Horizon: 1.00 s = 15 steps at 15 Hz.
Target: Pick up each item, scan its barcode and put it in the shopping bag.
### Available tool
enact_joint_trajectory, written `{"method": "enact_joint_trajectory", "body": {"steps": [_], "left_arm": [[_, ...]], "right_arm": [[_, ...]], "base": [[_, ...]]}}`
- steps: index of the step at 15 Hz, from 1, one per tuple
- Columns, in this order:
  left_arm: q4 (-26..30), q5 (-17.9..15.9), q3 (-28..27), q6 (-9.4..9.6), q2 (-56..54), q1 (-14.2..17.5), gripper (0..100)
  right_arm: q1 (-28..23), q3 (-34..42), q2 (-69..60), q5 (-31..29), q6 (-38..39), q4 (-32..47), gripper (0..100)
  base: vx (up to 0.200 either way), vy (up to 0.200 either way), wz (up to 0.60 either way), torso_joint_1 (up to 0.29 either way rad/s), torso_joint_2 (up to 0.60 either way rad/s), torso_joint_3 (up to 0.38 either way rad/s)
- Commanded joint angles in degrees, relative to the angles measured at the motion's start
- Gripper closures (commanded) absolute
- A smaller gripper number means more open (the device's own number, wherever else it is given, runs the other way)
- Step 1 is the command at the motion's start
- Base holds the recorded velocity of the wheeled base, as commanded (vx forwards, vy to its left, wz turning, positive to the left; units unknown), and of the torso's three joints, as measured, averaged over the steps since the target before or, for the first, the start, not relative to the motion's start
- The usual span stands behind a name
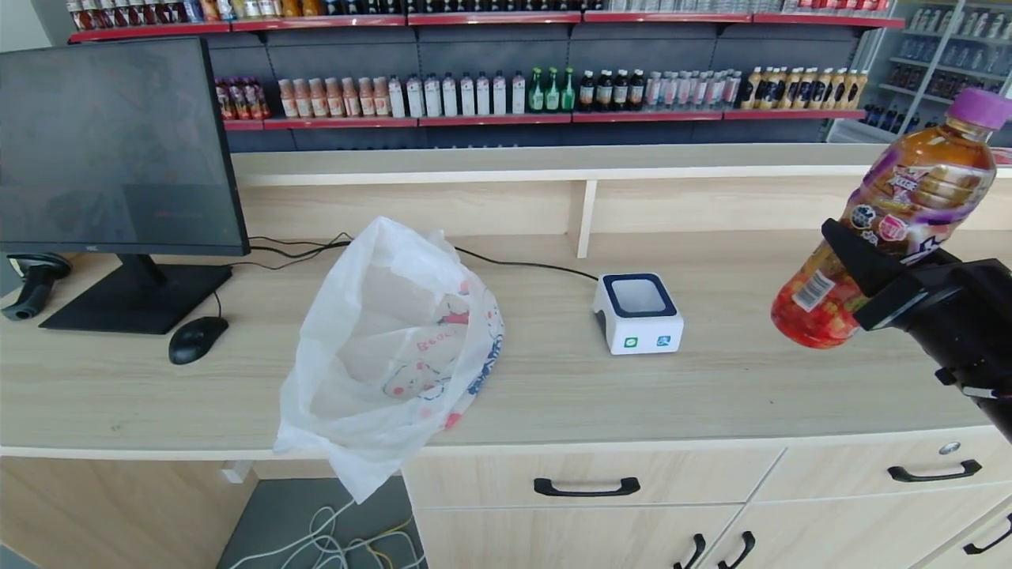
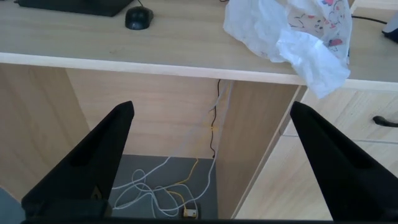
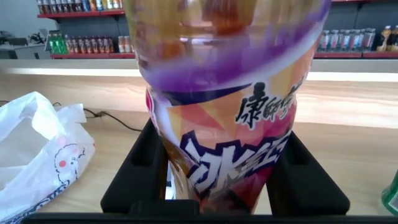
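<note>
The right end effector [image 1: 871, 270] is pinching the bottle [image 1: 897, 209] aloft, so picking up looks done. Scanning and bagging remain: the scanner [image 1: 637, 313] sits well to its left on the table [image 1: 711, 387], with the seemingly empty shopping bag [image 1: 395, 348] beyond, while the left end effector [image 2: 211, 115] hangs spread.

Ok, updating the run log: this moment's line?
right claw: shut on bottle, right of scanner | shopping bag: open | left claw: open
</note>
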Motion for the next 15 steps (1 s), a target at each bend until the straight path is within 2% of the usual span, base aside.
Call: {"method": "enact_joint_trajectory", "body": {"steps": [1,3,5,7,10,11,13,14,15], "left_arm": [[-0.01,0.01,-0.06,0.0,-0.02,0.06,0],[-0.01,0.01,0.02,0.0,-0.02,0.06,0],[-0.01,0.01,0.02,0.0,0.06,0.06,0],[-0.01,0.01,0.02,0.0,-0.02,0.06,0],[-0.01,0.01,0.02,0.0,-0.02,0.06,0],[-0.1,0.01,0.02,-0.09,-0.02,-0.02,0],[-0.1,0.01,0.02,-0.18,-0.02,0.06,0],[-0.1,0.01,0.02,-0.18,-0.02,0.06,0],[-0.1,0.01,0.02,-0.18,0.06,0.06,0]], "right_arm": [[0.05,-0.19,0.39,-0.01,-0.03,-0.14,100],[-0.04,-0.01,0.39,-0.01,-0.03,-0.14,100],[0.05,-0.8,1.62,0.35,0.06,-0.14,100],[0.4,-4.14,5.23,4.83,0.24,-0.14,100],[0.49,-10.74,13.67,5.88,0.15,-0.14,100],[0.4,-11.88,15.51,7.64,-0.82,-0.14,100],[-1.71,-14.16,17.71,15.64,-5.21,-0.14,100],[-3.73,-16.8,19.29,21.35,-9.17,-0.14,100],[-4.17,-18.73,20.96,23.99,-14.79,-0.14,100]], "base": [[0.0,0.0,0.6,0.002,-0.01,0.002],[0.0,0.0,0.6,-0.005,0.0,0.002],[0.0,0.0,0.0,0.0,0.0,0.0],[0.0,0.0,0.0,0.0,0.0,0.0],[0.0,0.0,0.0,0.0,0.0,0.0],[0.0,0.0,0.0,0.0,0.0,0.0],[0.0,0.0,0.0,0.0,0.0,0.0],[0.0,0.0,0.0,0.0,0.0,0.0],[0.0,0.0,0.0,0.0,0.0,0.0]]}}
